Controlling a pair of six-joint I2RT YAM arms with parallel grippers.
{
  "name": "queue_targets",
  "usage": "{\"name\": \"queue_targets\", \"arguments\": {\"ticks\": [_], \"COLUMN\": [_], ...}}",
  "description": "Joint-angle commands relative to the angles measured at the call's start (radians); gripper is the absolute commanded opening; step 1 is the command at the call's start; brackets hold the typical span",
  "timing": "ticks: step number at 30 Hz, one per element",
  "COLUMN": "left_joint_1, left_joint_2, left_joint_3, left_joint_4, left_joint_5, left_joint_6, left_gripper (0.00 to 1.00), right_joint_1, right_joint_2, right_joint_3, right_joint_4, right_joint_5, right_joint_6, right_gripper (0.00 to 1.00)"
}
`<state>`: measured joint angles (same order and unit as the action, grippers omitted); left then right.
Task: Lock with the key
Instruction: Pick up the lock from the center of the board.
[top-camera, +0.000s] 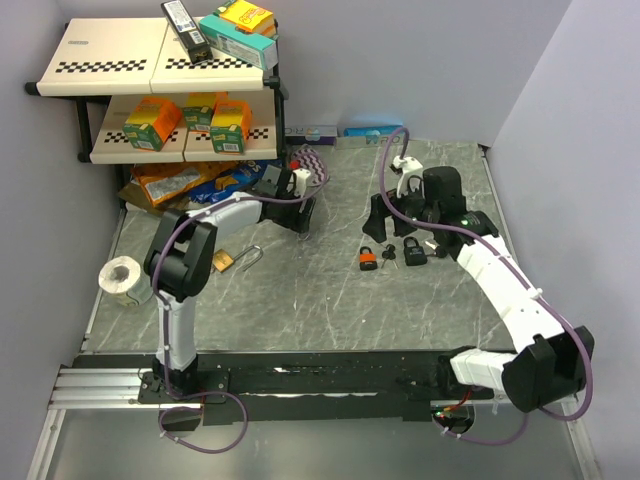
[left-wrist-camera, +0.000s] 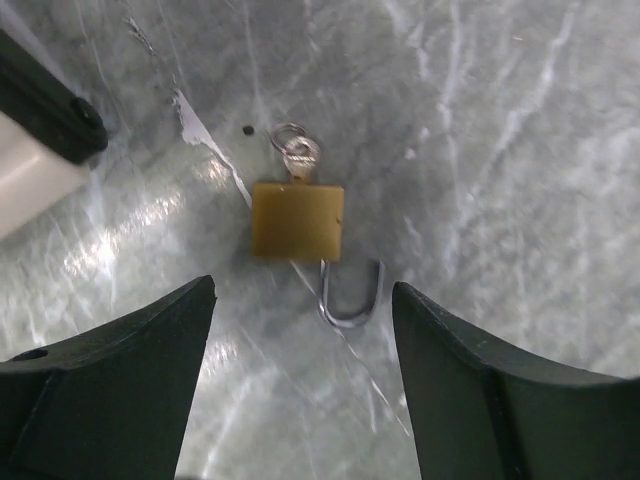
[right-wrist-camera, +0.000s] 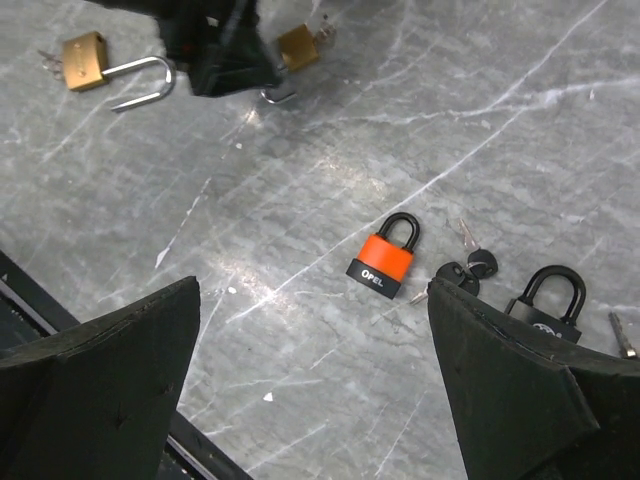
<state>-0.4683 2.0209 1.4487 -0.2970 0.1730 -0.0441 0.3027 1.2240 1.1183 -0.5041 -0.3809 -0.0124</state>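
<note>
A small brass padlock (left-wrist-camera: 297, 220) lies on the grey marble table, its shackle (left-wrist-camera: 352, 298) swung open and a key ring (left-wrist-camera: 297, 150) at its far end. My left gripper (left-wrist-camera: 302, 290) hovers open just above it, a finger on each side; it also shows in the top view (top-camera: 303, 215). A second brass padlock (top-camera: 225, 262) with an open shackle lies to the left. An orange padlock (right-wrist-camera: 382, 262), loose black-headed keys (right-wrist-camera: 470, 268) and a black padlock (right-wrist-camera: 545, 305) lie under my right gripper (right-wrist-camera: 312, 295), which is open and empty above the table.
A two-tier shelf (top-camera: 110, 70) with boxes stands at the back left, with snack bags (top-camera: 180, 180) below it. A tape roll (top-camera: 123, 280) sits at the left edge. A black rail (top-camera: 320, 375) runs along the near edge.
</note>
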Motion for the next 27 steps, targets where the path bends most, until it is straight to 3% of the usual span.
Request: {"name": "queue_targets", "arguments": {"ticks": [1, 13, 21, 27], "left_joint_1": [-0.006, -0.021, -0.044, -0.069], "left_joint_2": [0.054, 0.143, 0.171, 0.187], "left_joint_3": [0.058, 0.076, 0.107, 0.119], "left_joint_4": [0.038, 0.052, 0.021, -0.019], "left_joint_5": [-0.030, -0.066, -0.076, -0.138], "left_joint_6": [0.021, 0.078, 0.104, 0.113], "left_gripper": [0.76, 0.62, 0.59, 0.44], "right_joint_1": [-0.013, -0.033, -0.036, -0.039], "right_joint_2": [-0.057, -0.047, -0.037, -0.032], "right_joint_3": [0.006, -0.002, 0.000, 0.005], "right_joint_4": [-0.013, -0.014, -0.020, -0.022], "right_joint_5": [-0.052, -0.093, -0.105, -0.099], "right_joint_6": [-0.032, -0.023, -0.023, -0.024], "right_gripper": [1.00, 1.00, 1.00, 1.00]}}
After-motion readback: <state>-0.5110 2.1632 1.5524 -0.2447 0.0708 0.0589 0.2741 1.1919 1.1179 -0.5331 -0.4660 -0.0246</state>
